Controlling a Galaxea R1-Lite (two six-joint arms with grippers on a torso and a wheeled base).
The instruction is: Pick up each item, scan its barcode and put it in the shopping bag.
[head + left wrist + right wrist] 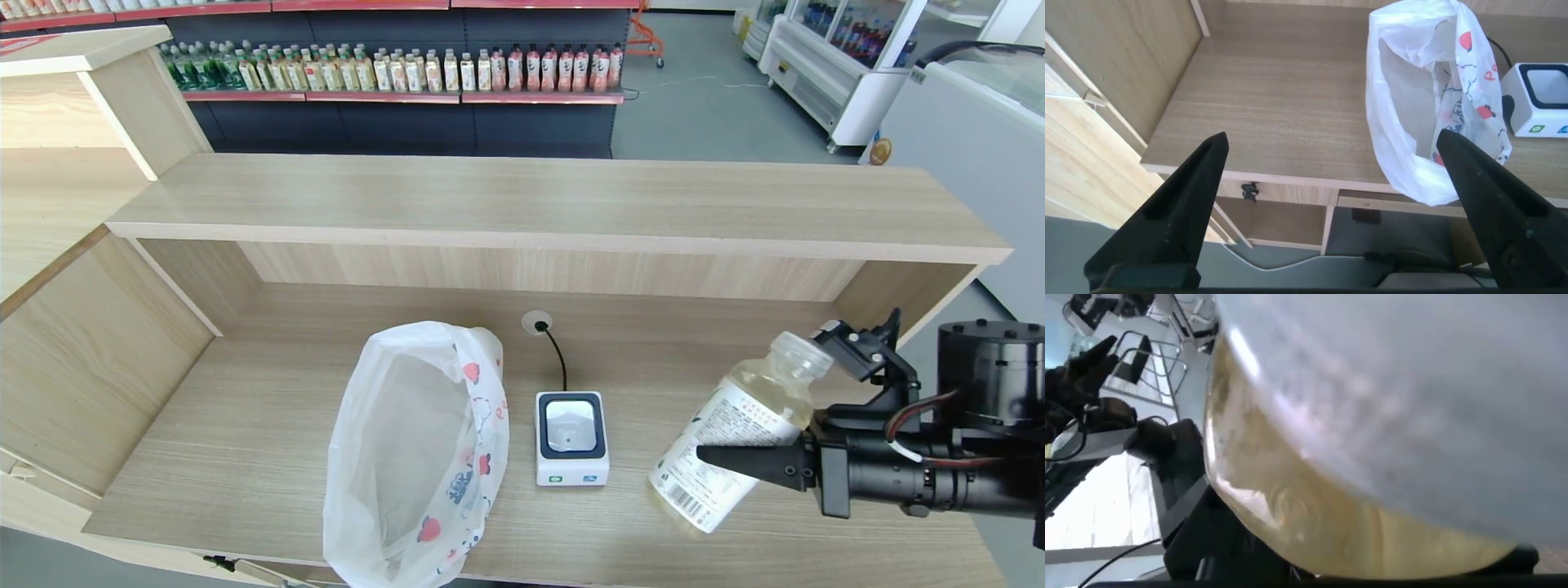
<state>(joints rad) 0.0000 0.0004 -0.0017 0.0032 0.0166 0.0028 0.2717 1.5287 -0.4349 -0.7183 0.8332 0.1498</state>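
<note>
Left pincer (1333,139) hangs wide open by the counter's (1266,98) near edge, nothing between its fingers. On the counter a white plastic bag (408,457) stands with its mouth open, and the scanner (571,437) sits just beside it on the right (window facing up). Farther right, the right pincer (759,396) is clamped on a tilted bottle (735,433) of pale drink, neck uppermost, near the scanner

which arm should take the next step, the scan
Right. The right gripper is shut on the bottle, tilted right of the scanner, barcode label showing. The left gripper hangs open and empty by the near edge of the counter, on the bag's far side from the scanner.
</note>
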